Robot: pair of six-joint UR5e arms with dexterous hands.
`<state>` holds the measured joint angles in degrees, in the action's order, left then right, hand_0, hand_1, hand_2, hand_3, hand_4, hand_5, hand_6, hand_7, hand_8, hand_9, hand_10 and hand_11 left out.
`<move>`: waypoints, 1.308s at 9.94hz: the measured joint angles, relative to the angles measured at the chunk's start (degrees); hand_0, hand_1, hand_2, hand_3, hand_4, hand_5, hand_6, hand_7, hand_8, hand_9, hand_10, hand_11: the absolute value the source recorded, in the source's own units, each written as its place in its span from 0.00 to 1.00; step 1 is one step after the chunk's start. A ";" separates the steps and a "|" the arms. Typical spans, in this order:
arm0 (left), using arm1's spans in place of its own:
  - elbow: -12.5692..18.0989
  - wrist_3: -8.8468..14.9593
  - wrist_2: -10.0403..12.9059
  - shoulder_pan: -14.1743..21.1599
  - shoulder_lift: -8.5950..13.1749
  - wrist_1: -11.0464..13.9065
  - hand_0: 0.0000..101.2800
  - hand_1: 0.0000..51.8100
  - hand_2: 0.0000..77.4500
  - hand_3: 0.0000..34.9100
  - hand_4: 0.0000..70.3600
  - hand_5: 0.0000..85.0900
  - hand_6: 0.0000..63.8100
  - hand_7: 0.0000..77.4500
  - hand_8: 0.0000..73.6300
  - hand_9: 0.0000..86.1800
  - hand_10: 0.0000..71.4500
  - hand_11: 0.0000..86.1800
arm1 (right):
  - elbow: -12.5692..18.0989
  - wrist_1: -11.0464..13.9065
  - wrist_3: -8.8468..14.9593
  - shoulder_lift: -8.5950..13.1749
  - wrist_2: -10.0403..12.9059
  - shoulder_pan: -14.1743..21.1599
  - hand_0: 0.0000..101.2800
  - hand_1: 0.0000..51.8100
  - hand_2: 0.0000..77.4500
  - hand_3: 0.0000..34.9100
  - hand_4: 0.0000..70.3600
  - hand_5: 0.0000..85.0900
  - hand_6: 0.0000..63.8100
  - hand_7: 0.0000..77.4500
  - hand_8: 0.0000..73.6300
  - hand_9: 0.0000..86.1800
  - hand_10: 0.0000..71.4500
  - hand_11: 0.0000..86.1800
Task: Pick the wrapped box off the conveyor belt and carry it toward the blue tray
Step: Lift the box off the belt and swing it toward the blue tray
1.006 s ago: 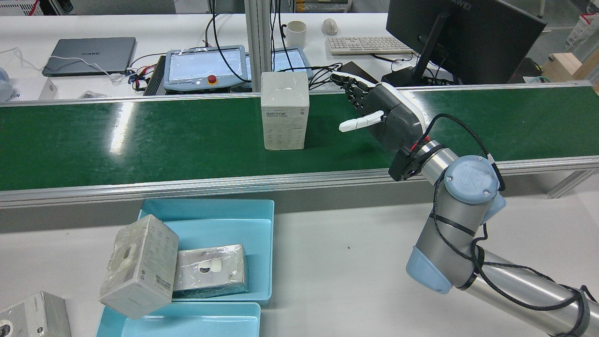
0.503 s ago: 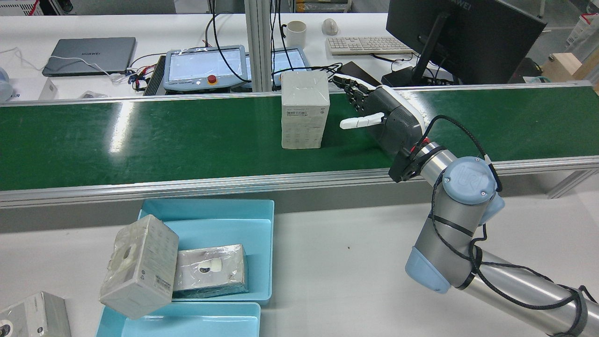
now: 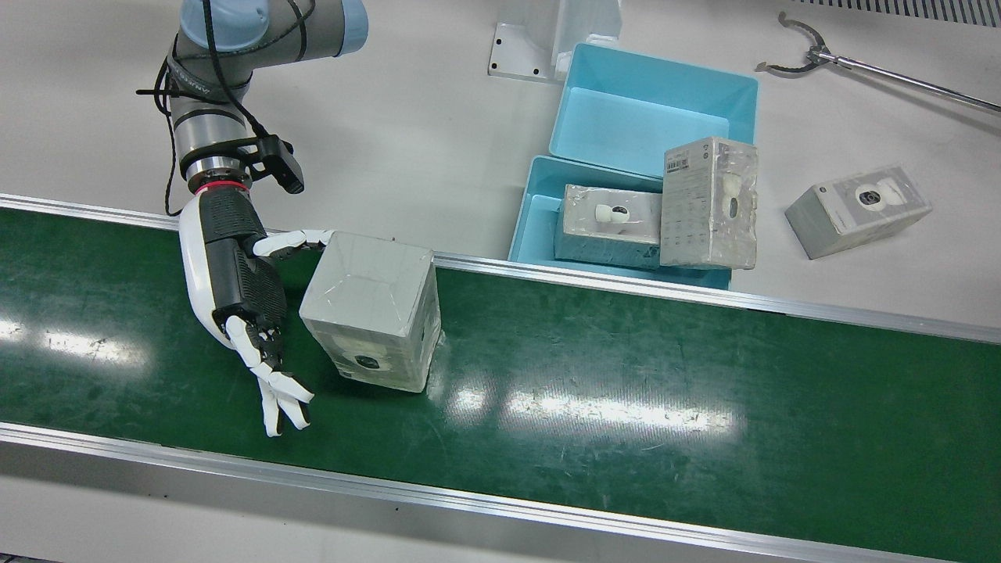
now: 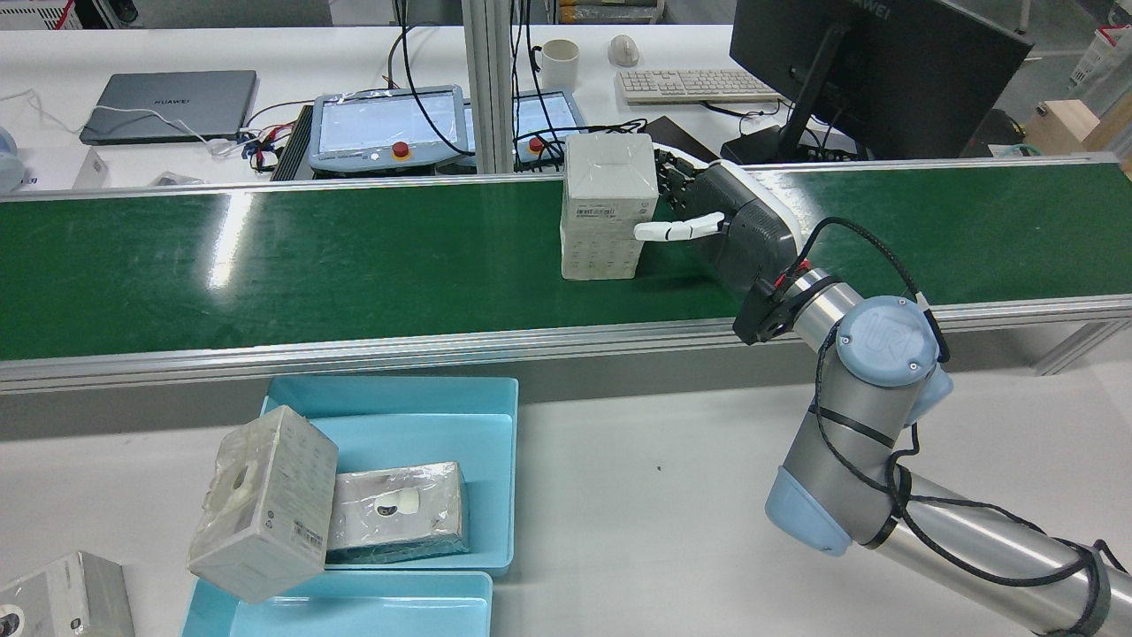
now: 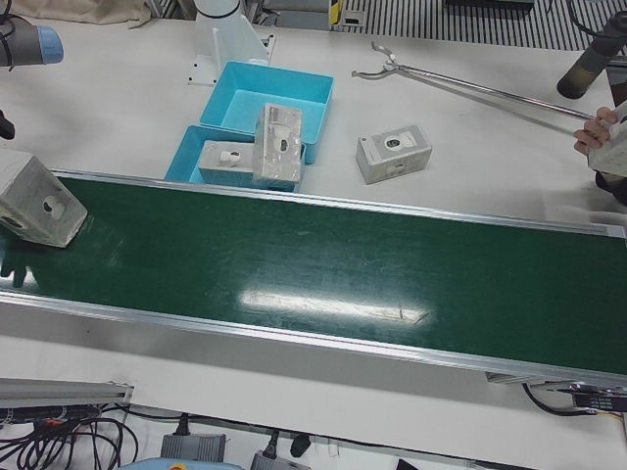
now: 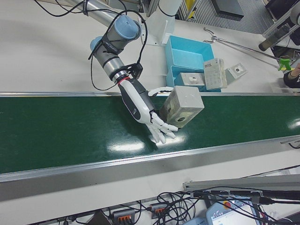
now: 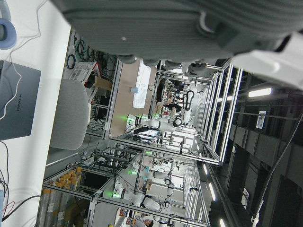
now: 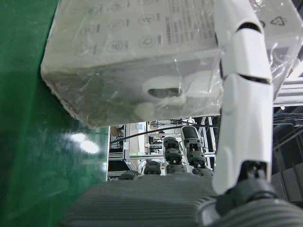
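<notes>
The wrapped box [image 4: 610, 203] stands upright on the green conveyor belt [image 4: 354, 257], right against my right hand [image 4: 738, 230]. That hand is open, its palm facing the box [image 3: 371, 309]. The white thumb [image 3: 285, 242] lies along the box's tray-side face, and the long fingers [image 3: 274, 391] stretch out straight past its other side. The right hand view shows the box [image 8: 142, 56] close up beside the thumb [image 8: 241, 94]. The blue tray [image 4: 398, 398] sits beside the belt and holds two wrapped boxes. Of my left hand [image 7: 180, 19] only the dark palm, the fingertips and part of the white thumb show.
A second blue tray [image 3: 649, 117] adjoins the first. Another wrapped box [image 3: 856, 209] lies on the white table, near a long reaching tool [image 3: 860, 66]. A person's hand [image 5: 600, 132] holds a box at the far end. Monitor [image 4: 875, 71] and pendants [image 4: 389, 128] stand behind the belt.
The box has ridden the belt to the right in the rear view, up to my right hand. The thumb now touches it. The hand itself has hardly moved.
</notes>
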<state>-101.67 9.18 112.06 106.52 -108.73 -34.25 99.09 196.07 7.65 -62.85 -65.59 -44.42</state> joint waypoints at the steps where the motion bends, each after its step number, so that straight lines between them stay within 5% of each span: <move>1: 0.00 0.00 0.00 0.00 0.00 0.00 0.00 0.00 0.01 0.00 0.00 0.01 0.01 0.01 0.01 0.01 0.01 0.01 | 0.02 -0.01 0.00 0.00 -0.03 0.01 0.47 0.33 0.22 0.00 0.12 0.21 0.04 0.05 0.01 0.03 0.00 0.01; 5: 0.00 0.00 0.00 0.00 0.00 0.00 0.00 0.00 0.01 0.00 0.00 0.01 0.01 0.01 0.01 0.00 0.01 0.01 | -0.03 -0.04 0.07 0.10 -0.15 0.12 0.47 0.33 0.20 0.00 0.15 0.21 0.04 0.05 0.01 0.03 0.00 0.01; 6: 0.00 0.00 0.00 0.00 0.00 0.00 0.00 0.00 0.01 0.00 0.00 0.01 0.01 0.01 0.01 0.00 0.01 0.01 | -0.10 0.04 0.11 0.21 -0.26 0.21 0.48 0.39 0.23 0.00 0.14 0.25 0.07 0.09 0.01 0.04 0.00 0.01; 7: 0.00 0.00 0.00 0.00 0.00 0.00 0.00 0.00 0.01 0.00 0.00 0.01 0.01 0.01 0.01 0.01 0.01 0.01 | -0.15 0.37 0.16 0.62 -0.43 0.29 0.55 0.46 0.34 0.00 0.17 0.46 0.22 0.27 0.17 0.17 0.00 0.01; 8: 0.00 0.00 0.00 0.00 0.00 0.00 0.00 0.00 0.01 0.00 0.00 0.01 0.01 0.01 0.01 0.01 0.01 0.01 | -0.05 1.33 0.18 1.29 -0.62 0.32 0.55 0.46 0.34 0.00 0.17 0.46 0.22 0.27 0.17 0.17 0.01 0.01; 9: 0.00 0.00 0.00 0.00 0.00 0.00 0.00 0.00 0.01 0.00 0.00 0.01 0.01 0.01 0.01 0.00 0.01 0.01 | 0.15 3.05 0.16 2.25 -0.84 0.38 0.57 0.44 0.38 0.00 0.21 0.49 0.32 0.35 0.29 0.27 0.01 0.01; 10: 0.00 0.00 0.00 0.00 0.00 0.00 0.00 0.00 0.01 0.00 0.00 0.01 0.01 0.01 0.01 0.00 0.01 0.01 | 0.38 4.94 -0.02 3.71 -1.92 0.33 0.60 0.34 0.44 0.00 0.29 0.56 0.44 0.38 0.42 0.39 0.01 0.28; 11: 0.00 0.00 0.00 0.00 0.00 0.00 0.00 0.00 0.01 0.00 0.00 0.01 0.01 0.01 0.01 0.00 0.01 0.01 | 0.55 6.12 -0.42 5.36 -3.58 0.01 0.60 0.34 0.44 0.00 0.29 0.56 0.48 0.39 0.46 0.40 0.00 0.41; 13: 0.00 0.00 0.00 0.00 0.00 0.00 0.00 0.00 0.01 0.00 0.00 0.01 0.01 0.01 0.01 0.00 0.01 0.01 | 0.98 7.08 -2.22 8.39 -6.16 -0.18 0.59 0.34 0.44 0.00 0.32 0.59 0.52 0.39 0.50 0.41 0.17 0.54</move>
<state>-101.67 9.18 112.06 106.52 -108.73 -34.25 100.08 203.14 5.42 -54.46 -71.75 -44.60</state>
